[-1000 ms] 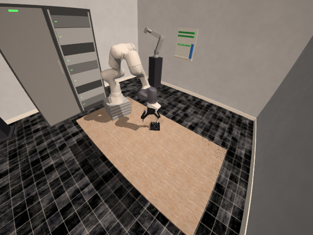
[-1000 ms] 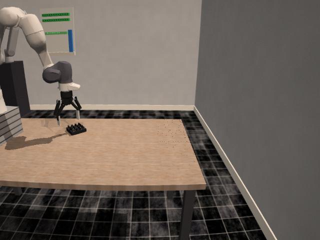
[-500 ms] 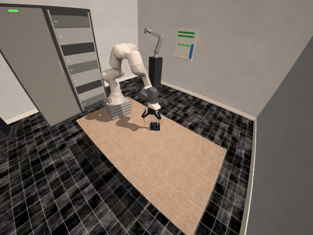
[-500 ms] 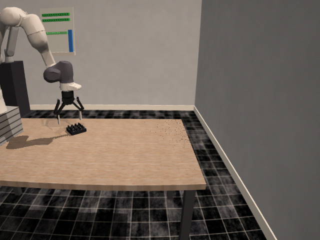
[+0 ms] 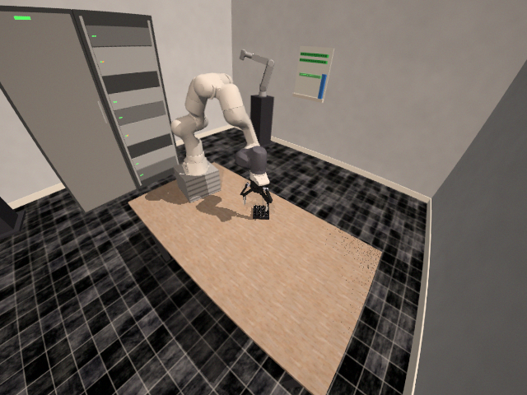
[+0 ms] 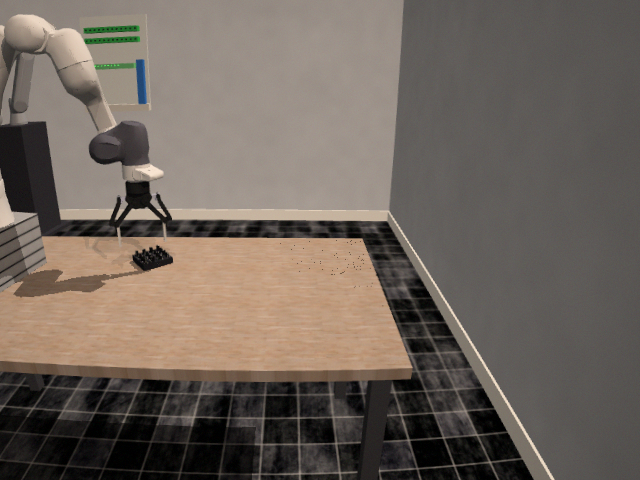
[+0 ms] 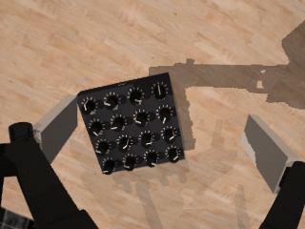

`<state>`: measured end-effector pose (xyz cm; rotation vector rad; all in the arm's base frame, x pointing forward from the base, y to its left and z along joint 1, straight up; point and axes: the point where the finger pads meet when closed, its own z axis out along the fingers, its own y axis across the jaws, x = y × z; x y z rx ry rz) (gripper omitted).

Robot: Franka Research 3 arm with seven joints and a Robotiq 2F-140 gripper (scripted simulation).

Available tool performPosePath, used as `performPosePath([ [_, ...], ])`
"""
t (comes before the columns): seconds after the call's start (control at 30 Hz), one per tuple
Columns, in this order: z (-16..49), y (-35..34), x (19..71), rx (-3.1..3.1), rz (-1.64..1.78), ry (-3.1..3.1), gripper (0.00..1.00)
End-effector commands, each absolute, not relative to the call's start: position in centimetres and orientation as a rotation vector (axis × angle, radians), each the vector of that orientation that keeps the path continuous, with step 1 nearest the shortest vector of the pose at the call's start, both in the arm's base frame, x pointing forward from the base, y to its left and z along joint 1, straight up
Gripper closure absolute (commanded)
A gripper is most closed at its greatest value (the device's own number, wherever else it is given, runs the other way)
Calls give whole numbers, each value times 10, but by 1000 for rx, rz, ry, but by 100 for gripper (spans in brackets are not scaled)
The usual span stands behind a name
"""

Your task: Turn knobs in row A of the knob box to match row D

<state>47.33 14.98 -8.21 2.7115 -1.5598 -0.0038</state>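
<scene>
The knob box (image 5: 260,211) (image 6: 149,260) (image 7: 132,126) is a small black square box with four rows of black knobs. It stands on the wooden table (image 5: 263,271) (image 6: 206,315) near the robot's base. In the wrist view it lies toward the left finger, turned a little out of line with the fingers. The knobs' white lines can be seen in the wrist view. My gripper (image 5: 255,201) (image 6: 141,238) (image 7: 162,119) hangs a short way above the box, wide open and empty, touching nothing.
The robot's grey base block (image 5: 198,182) (image 6: 18,248) stands at the table's end near the box. A server cabinet (image 5: 85,102) and a black pedestal with a small arm (image 5: 261,114) stand on the floor beyond. Dark specks (image 6: 330,260) mark the table's far corner.
</scene>
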Motion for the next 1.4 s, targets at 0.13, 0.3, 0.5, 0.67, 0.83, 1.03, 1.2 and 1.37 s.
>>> performPosePath([
  [0.13,-82,151,477,2507,8,-1853,0],
  [0.3,-82,152,479,2421,10,-1964,0],
  [0.5,-81,153,480,2349,11,-2050,0],
  [0.67,-81,155,483,2223,13,-2186,0],
  [0.83,-81,156,485,2123,15,-2284,0],
  [1.03,-80,157,487,2020,16,-2376,0],
  [1.2,-80,159,489,1900,18,-2474,0],
  [1.37,-79,160,490,1790,19,-2556,0],
])
